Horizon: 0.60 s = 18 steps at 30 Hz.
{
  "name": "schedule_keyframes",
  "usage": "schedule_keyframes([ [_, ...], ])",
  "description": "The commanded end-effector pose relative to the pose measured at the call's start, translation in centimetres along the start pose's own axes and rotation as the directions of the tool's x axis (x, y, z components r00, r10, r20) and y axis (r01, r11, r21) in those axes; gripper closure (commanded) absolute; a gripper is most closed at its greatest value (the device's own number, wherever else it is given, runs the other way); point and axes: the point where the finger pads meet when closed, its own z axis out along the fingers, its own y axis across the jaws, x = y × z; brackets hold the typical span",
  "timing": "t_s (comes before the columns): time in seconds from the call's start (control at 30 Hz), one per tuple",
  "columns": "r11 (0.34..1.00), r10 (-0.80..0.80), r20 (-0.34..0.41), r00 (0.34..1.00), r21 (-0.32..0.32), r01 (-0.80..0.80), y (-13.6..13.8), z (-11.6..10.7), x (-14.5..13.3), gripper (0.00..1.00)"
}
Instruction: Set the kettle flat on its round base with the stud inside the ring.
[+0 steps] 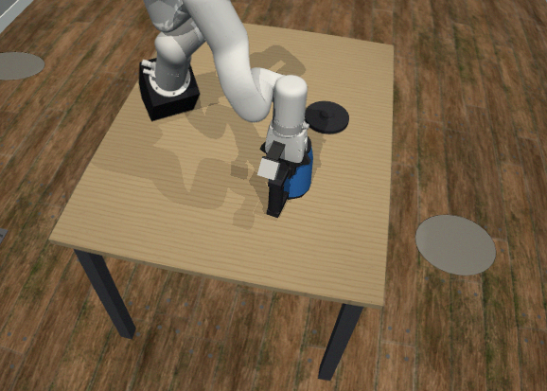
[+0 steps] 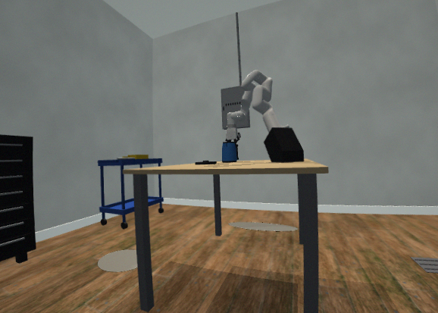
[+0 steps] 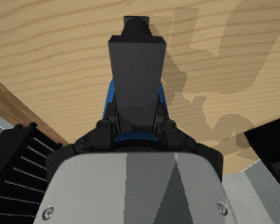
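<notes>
The blue kettle [image 1: 301, 178] [image 2: 228, 153] [image 3: 110, 99] stands upright near the middle right of the wooden table [image 1: 189, 236] [image 2: 265, 169] [image 3: 51, 50]. Its black handle [image 1: 276, 199] [image 3: 136, 70] points toward the table's front. My gripper [image 1: 283, 169] [image 2: 234, 139] [image 3: 136, 101] comes down from above and is shut on the handle's upright bar. The round black base [image 1: 326, 116] [image 2: 205, 162] lies flat with its stud up, just behind and to the right of the kettle and apart from it. The kettle's lid is hidden by my wrist.
The arm's black mounting block [image 1: 167, 94] [image 2: 284, 145] sits at the table's back left corner. A blue cart [image 2: 129, 162] and a black drawer cabinet [image 2: 15, 196] stand on the floor away from the table.
</notes>
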Motion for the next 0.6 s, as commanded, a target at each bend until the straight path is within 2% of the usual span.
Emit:
schedule_keyframes([
  [0.0, 1.0, 0.001, -0.001, 1.0, 0.005, -0.001, -0.2, -0.3, 0.1, 1.0],
  [0.57, 1.0, 0.001, -0.001, 1.0, 0.005, -0.001, -0.2, -2.5, 0.1, 1.0],
])
